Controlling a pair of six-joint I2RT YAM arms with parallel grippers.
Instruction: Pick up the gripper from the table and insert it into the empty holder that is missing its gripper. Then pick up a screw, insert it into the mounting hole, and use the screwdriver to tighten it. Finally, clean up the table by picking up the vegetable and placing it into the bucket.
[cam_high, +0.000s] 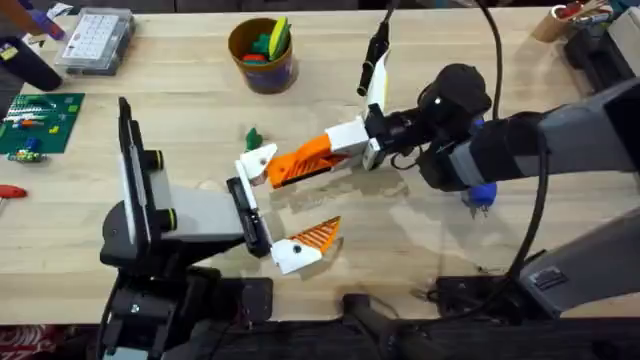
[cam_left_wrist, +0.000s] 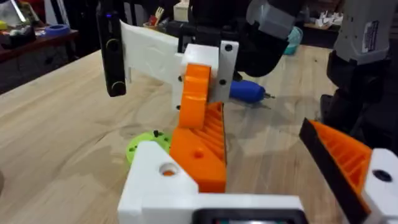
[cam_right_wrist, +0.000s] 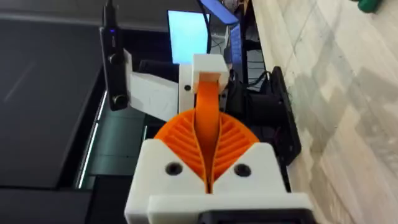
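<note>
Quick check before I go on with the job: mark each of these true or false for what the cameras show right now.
1. The right gripper is clamped on the loose orange finger. True.
2. The bucket is empty. False: green, yellow and red items already sit in it.
3. A green vegetable lies on the table close to the white holder. True.
4. The left gripper holds the blue screwdriver. False: it lies on the table, partly under the right arm.
</note>
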